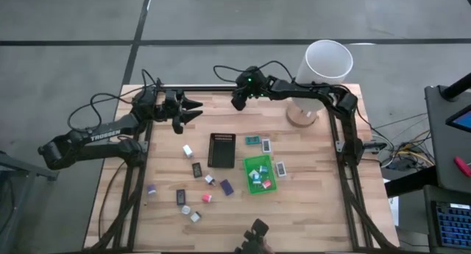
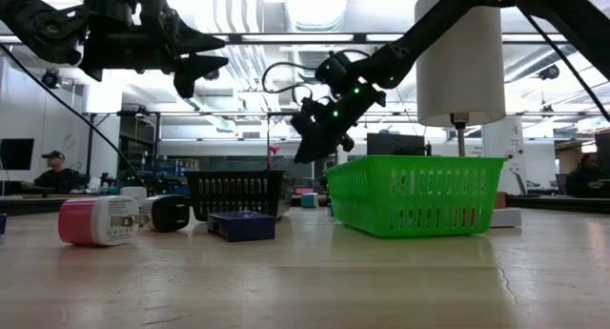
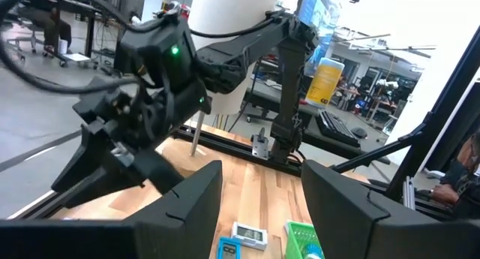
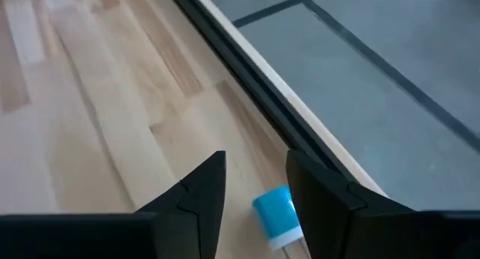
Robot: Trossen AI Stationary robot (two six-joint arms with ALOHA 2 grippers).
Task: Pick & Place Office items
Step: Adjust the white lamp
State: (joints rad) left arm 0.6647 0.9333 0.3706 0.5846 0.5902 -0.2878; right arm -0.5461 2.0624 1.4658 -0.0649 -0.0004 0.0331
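Small office items lie loose on the wooden table: a white block (image 1: 188,149), a black one (image 1: 197,169), a purple one (image 1: 227,186), a pink-red one (image 1: 207,198) and flat packets (image 1: 266,144). Several more sit in the green tray (image 1: 257,173), beside the black ribbed tray (image 1: 221,151). My right gripper (image 1: 239,101) hangs open above the table's far edge. A small blue piece (image 4: 274,212) on the wood shows through the gap between its fingers (image 4: 255,165). My left gripper (image 1: 197,110) waits open and level at the far left, pointing at the right arm (image 3: 150,71).
A tall white cylinder (image 1: 327,62) on a round wooden base (image 1: 302,115) stands at the far right corner. A black rail (image 4: 247,79) runs along the table's far edge. Bare wood lies at the near right. A dark device (image 1: 257,230) sits at the near edge.
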